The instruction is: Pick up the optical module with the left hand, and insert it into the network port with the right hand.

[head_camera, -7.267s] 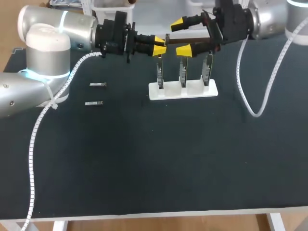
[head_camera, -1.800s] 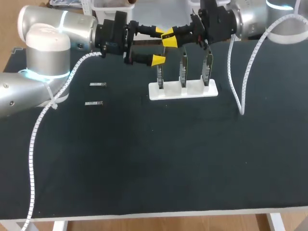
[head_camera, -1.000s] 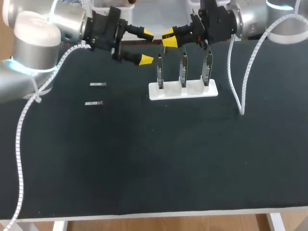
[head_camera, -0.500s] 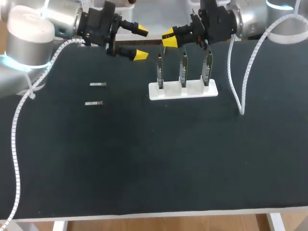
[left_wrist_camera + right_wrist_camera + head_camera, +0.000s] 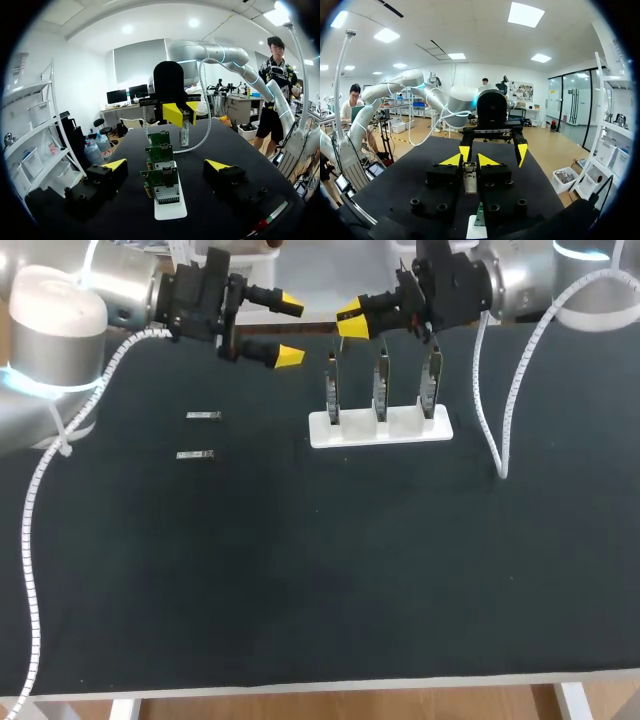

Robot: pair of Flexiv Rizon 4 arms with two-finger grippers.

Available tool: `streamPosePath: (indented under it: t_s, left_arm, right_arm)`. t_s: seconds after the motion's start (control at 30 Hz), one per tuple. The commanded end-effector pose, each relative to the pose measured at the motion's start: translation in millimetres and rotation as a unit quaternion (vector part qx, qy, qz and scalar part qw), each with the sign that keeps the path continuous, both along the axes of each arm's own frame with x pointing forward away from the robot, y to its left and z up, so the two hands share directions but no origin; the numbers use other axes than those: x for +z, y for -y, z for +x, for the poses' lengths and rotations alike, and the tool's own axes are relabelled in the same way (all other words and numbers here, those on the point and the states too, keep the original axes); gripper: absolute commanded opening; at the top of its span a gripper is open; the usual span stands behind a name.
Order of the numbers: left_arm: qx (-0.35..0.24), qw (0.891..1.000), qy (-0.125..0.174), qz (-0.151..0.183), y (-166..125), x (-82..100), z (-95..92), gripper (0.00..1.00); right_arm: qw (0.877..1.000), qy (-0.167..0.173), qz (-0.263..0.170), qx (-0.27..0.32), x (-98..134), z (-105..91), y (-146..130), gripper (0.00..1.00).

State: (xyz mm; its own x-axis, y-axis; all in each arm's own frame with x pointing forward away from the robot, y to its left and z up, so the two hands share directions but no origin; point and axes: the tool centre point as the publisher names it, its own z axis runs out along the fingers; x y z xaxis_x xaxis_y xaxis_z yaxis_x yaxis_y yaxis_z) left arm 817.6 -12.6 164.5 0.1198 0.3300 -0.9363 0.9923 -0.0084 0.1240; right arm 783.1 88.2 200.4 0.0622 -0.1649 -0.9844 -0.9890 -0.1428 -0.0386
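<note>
Optical module [image 5: 470, 179]: pinched between the right gripper's [image 5: 352, 320] tips, over the port boards [image 5: 380, 390] near the worktop's [image 5: 300, 570] far edge. Left gripper [image 5: 289, 332] spread wide, empty. Judged light, stiff, slick metal; grip flat sides rearward, nose free.

Table: my black table [image 5: 300, 580].
Stand: white base [image 5: 380, 429] at far middle, three boards [image 5: 380, 390] upright in it.
Loose parts: far optical module [image 5: 203, 416] and near optical module [image 5: 196, 455], flat, left of base.
</note>
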Motion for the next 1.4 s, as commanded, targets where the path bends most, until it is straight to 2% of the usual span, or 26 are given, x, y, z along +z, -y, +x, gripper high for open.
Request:
streamPosePath:
  t_s: [0.03,0.53,0.57,0.63,0.77,0.97,1.4]
  left_arm:
    - [0.002,1.000,0.002,0.000,0,-0.4,-1.7,1.00]
    - [0.002,1.000,0.002,0.000,0,-0.4,-1.7,1.00]
    - [0.002,1.000,0.002,0.000,0,-0.4,-1.7,1.00]
    - [0.002,1.000,0.002,0.000,0,-0.4,-1.7,1.00]
    - [0.002,1.000,0.002,0.000,0,-0.4,-1.7,1.00]
    - [0.002,1.000,0.002,0.000,0,-0.4,-1.7,1.00]
    - [0.002,1.000,0.002,0.000,0,-0.4,-1.7,1.00]
  right_arm:
    - [1.000,0.001,0.000,-0.001,0,-1.4,0,0.00]
    - [1.000,0.001,0.000,-0.001,0,-1.4,0,0.00]
    - [1.000,0.010,-0.017,0.002,0,-1.1,-2,0.00]
    - [1.000,0.011,-0.007,0.012,2,-1.1,-6,0.00]
    - [0.998,0.022,-0.053,0.032,2,0.3,-14,0.00]
    - [0.995,0.026,-0.082,0.051,1,1.0,-16,0.00]
    - [0.996,0.013,-0.079,0.046,-6,5.7,-12,0.00]
